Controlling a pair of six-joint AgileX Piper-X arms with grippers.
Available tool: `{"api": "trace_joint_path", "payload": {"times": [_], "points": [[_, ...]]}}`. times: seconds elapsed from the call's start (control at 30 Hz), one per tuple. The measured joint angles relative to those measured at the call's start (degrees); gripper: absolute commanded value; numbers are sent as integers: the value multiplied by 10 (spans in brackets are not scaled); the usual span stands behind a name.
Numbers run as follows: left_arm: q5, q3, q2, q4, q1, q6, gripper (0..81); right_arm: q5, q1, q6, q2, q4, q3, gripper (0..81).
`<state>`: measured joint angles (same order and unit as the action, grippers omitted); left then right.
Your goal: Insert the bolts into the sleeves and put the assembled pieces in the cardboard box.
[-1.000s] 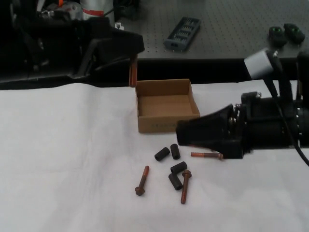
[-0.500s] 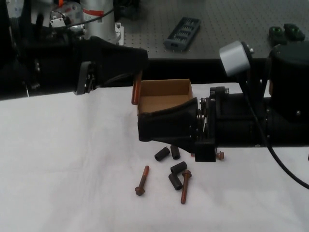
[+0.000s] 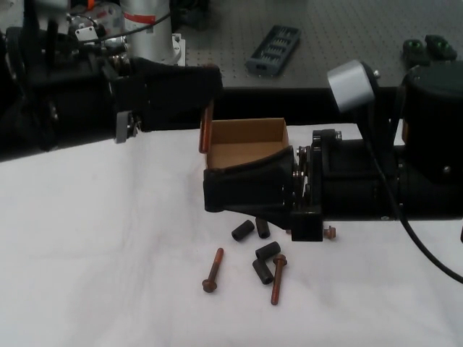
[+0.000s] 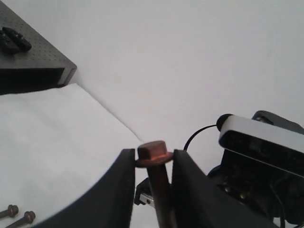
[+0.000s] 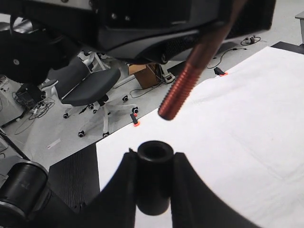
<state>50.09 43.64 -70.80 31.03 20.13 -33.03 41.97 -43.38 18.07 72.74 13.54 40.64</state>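
Observation:
My left gripper (image 4: 153, 167) is shut on a copper bolt (image 4: 153, 151), held by the shank just under its head. In the high view that bolt (image 3: 205, 132) hangs at the left rear corner of the cardboard box (image 3: 249, 131). A black sleeve (image 5: 155, 154) stands bore up in my right gripper (image 5: 153, 176), which is shut on it. The bolt's threaded tip (image 5: 180, 92) hovers a little above the sleeve and off to one side. On the cloth lie several loose sleeves (image 3: 242, 230) and two bolts (image 3: 213, 270) (image 3: 277, 279).
The right arm (image 3: 347, 191) stretches across the front of the box and covers most of a third bolt (image 3: 329, 232). Behind the white cloth (image 3: 101, 238) runs a dark perforated bench with a blue rack (image 3: 273, 48).
The right arm has swung left from the cloth's right side to the front of the box. The left arm has brought its bolt slightly lower, toward the right gripper.

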Motion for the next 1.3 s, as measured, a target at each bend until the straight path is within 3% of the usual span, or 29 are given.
{"api": "trace_joint_path", "payload": {"times": [0.37,0.97,1.3], "points": [[-1,-55,0,129,0,-34,6,5,0,3,0,0,0,19],[14,-56,0,172,0,-66,6,35,0,4,0,7,0,19],[24,-56,0,185,6,-70,6,53,-1,66,0,81,0,19]]}}
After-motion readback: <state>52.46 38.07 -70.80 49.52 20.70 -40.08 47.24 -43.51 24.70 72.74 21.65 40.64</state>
